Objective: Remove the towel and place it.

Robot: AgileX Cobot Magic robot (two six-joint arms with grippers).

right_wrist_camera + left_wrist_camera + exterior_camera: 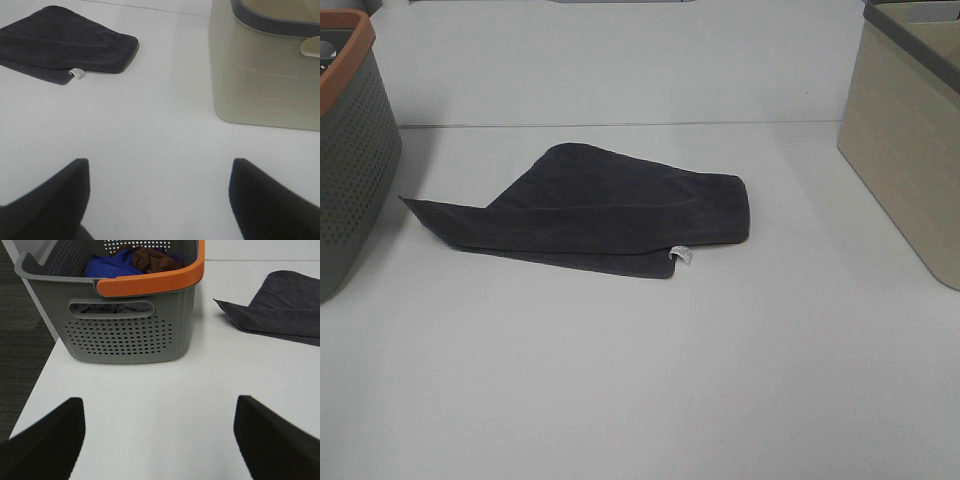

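Observation:
The dark charcoal-grey towel (590,210) lies folded flat in the middle of the white table, its small white tag (681,257) at the near right edge. It also shows in the left wrist view (280,307) and the right wrist view (65,45). Neither gripper shows in the exterior high view. My left gripper (160,440) is open and empty over bare table, short of the grey basket. My right gripper (157,197) is open and empty over bare table, apart from the towel and the beige basket.
A grey perforated basket with an orange rim (350,150) stands at the left; it (135,325) holds blue and brown cloths. A beige basket with a dark rim (910,150) stands at the right, also seen in the right wrist view (265,75). The table's left edge (35,385) is close.

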